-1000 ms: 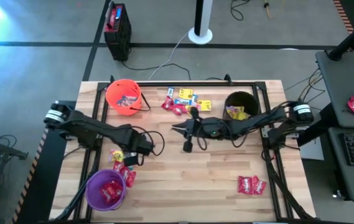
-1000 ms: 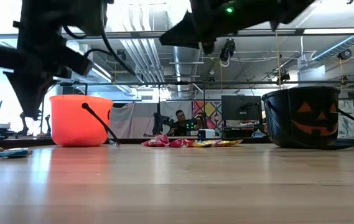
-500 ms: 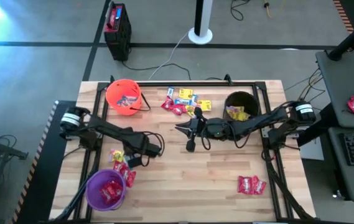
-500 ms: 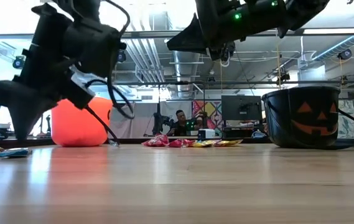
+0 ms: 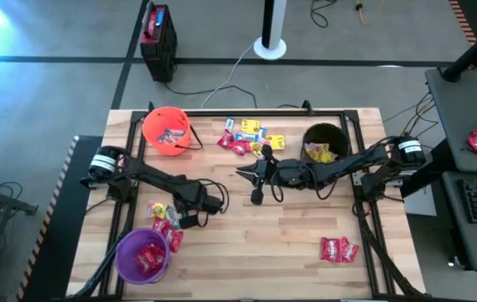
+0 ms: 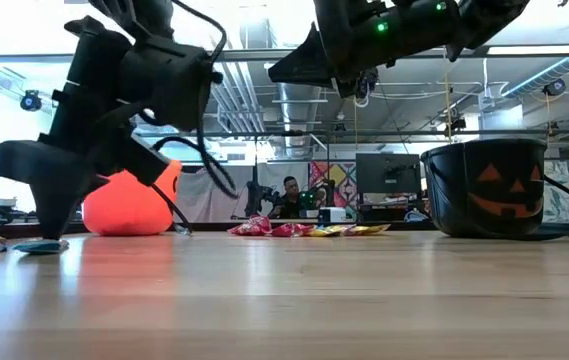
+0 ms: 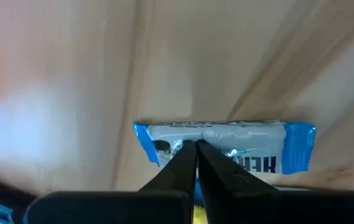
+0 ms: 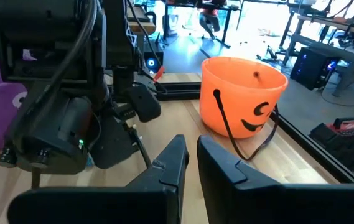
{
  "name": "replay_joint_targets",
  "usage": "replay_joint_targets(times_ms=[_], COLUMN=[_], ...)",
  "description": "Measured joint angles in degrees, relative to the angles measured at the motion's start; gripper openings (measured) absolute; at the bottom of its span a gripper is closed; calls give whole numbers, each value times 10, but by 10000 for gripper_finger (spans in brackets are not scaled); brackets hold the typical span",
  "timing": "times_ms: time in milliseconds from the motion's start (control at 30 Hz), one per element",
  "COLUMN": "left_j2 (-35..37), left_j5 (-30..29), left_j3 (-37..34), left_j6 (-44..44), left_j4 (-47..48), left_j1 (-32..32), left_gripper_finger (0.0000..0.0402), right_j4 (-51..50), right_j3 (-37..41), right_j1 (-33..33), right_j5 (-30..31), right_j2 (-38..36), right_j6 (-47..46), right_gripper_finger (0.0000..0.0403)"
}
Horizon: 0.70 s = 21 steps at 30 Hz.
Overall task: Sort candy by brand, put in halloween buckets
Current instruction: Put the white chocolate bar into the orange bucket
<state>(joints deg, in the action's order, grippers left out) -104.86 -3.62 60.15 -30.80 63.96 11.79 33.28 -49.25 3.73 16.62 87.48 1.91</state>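
My left gripper [image 7: 195, 146] points steeply down, shut, over a blue-and-white candy [image 7: 226, 140] that lies flat on the wood. This candy is beside yellow and red candies [image 5: 163, 220], just far of the purple bucket [image 5: 142, 255], which holds red packets. My right gripper [image 5: 240, 174] hangs level and shut above the table's middle, with nothing between its fingers [image 8: 173, 158]. The orange bucket [image 5: 166, 130] stands at the far left. At the far right stands the black bucket [image 5: 324, 141], with yellow packets inside. More mixed candies [image 5: 246, 136] lie between these two buckets. My left gripper comes from above, slanting, with its shut fingertips [image 7: 186, 155] on the middle of the blue-and-white packet's top face [image 7: 217, 134]. In the low view the tips [image 6: 52, 232] reach down to the packet [image 6: 39, 246], which lies flat on the table.
Two red packets [image 5: 339, 249] lie near the table's near right corner. Bare wood [image 5: 263, 243] spreads across the near middle. My right arm's cables hang low over the centre. A person [image 6: 289, 190] sits far behind in the room.
My left gripper has sunk toward the table, tipping more steeply, down to the blue-and-white candy beside the purple bucket. It has stayed shut. My right arm has kept still.
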Motion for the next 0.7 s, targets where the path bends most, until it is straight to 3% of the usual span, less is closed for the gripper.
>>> replay_joint_targets(times_ms=[167,400,600,700], left_j2=[4,25,111,179], left_j5=[-5,-144,-183,-195], left_j3=[34,82,79,72], left_j6=[74,232,284,290], left_j4=[-91,-96,-87,-89], left_j1=[2,5,5,5], left_gripper_finger=[0,0,0,0], right_j4=[-2,-55,-105,-99], right_j3=[0,0,0,0], right_j1=[0,0,0,1], right_j5=[0,0,-5,-56], right_j2=[0,0,7,27], right_j6=[0,-20,-57,-47], right_gripper_finger=[34,34,34,34])
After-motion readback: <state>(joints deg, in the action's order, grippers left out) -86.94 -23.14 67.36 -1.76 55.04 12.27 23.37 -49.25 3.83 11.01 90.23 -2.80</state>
